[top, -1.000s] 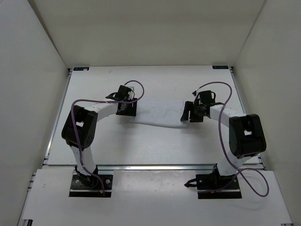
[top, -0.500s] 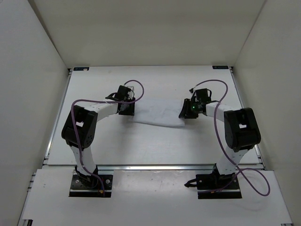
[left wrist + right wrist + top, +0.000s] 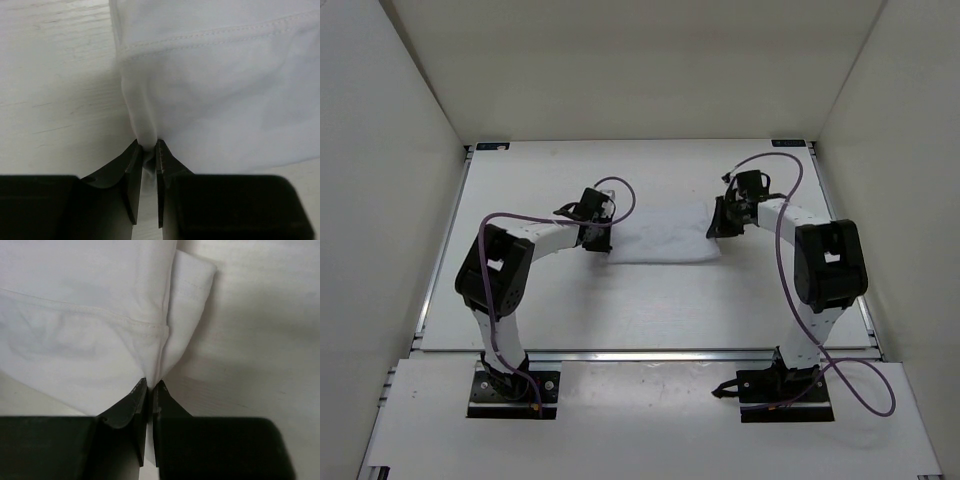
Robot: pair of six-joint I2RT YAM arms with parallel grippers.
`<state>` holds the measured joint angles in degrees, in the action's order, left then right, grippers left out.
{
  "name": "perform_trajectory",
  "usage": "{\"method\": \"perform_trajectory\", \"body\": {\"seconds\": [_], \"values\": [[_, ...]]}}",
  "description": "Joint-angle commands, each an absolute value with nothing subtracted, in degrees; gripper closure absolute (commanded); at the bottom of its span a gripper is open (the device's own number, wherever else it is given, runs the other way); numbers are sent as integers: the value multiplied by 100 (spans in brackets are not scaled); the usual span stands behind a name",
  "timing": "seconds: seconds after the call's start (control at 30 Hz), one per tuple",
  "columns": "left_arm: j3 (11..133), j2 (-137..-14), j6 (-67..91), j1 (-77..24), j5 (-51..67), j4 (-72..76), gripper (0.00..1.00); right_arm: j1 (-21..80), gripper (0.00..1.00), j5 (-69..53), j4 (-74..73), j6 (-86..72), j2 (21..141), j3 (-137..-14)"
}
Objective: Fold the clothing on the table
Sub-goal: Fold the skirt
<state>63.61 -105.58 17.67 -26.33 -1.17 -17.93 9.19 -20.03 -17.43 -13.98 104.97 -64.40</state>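
Left wrist and right wrist views show us the black two-finger left gripper (image 3: 146, 146) and right gripper (image 3: 149, 385), wide a second ago, now pinching opposite edges of the thin white fabric clothing (image 3: 660, 240) mid-way across the flat white table (image 3: 620, 310), so we judge lifting comes next.
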Motion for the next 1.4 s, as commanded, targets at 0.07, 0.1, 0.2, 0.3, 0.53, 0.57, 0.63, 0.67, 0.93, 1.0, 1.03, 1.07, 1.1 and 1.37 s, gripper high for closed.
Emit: {"method": "perform_trajectory", "body": {"seconds": [0.07, 0.1, 0.2, 0.3, 0.53, 0.57, 0.63, 0.67, 0.93, 1.0, 1.03, 1.07, 1.1, 1.37], "values": [[6618, -10880, 2117, -2926, 386, -1715, 81, 931, 100, -1872, -2565, -897, 10363, -7785], [6644, -10942, 2153, -2927, 456, -1653, 81, 966, 100, -1837, -2732, -827, 10362, -7874], [6776, -11082, 2249, -3014, 641, -1538, 81, 1308, 100, -1863, -3014, -730, 10362, -8428], [6882, -11206, 2451, -3041, 825, -1398, 81, 1678, 100, -1890, -3207, -764, 10529, -9007], [6619, -11303, 2768, -2857, 1151, -994, 82, 2425, 100, -2214, -3376, -1072, 11196, -9729], [6531, -11268, 2812, -2804, 1204, -915, 83, 2539, 100, -2250, -3332, -1072, 11249, -9756], [6373, -11224, 2917, -2716, 1318, -783, 83, 2680, 100, -2267, -3340, -1116, 11425, -9869], [6355, -11215, 2927, -2707, 1327, -747, 82, 2742, 100, -2302, -3366, -1099, 11556, -9922], [6047, -11092, 2945, -2514, 1442, -563, 82, 2970, 100, -2627, -3446, -1256, 12242, -10292], [6038, -11092, 2944, -2496, 1494, -563, 82, 3023, 99, -2715, -3472, -1335, 12321, -10380], [6012, -11083, 2962, -2435, 1468, -545, 82, 3067, 94, -2725, -3533, -1345, 12374, -10476], [6020, -11074, 2962, -2461, 1468, -554, 82, 3085, 81, -2725, -3638, -1371, 12401, -10659], [6012, -11039, 2962, -2444, 1485, -571, 81, 3111, 70, -2733, -3760, -1388, 12454, -10687], [6109, -11022, 2883, -2268, 1661, -668, 77, 2796, 35, -2321, -3753, -1283, 11621, -10767]]}}
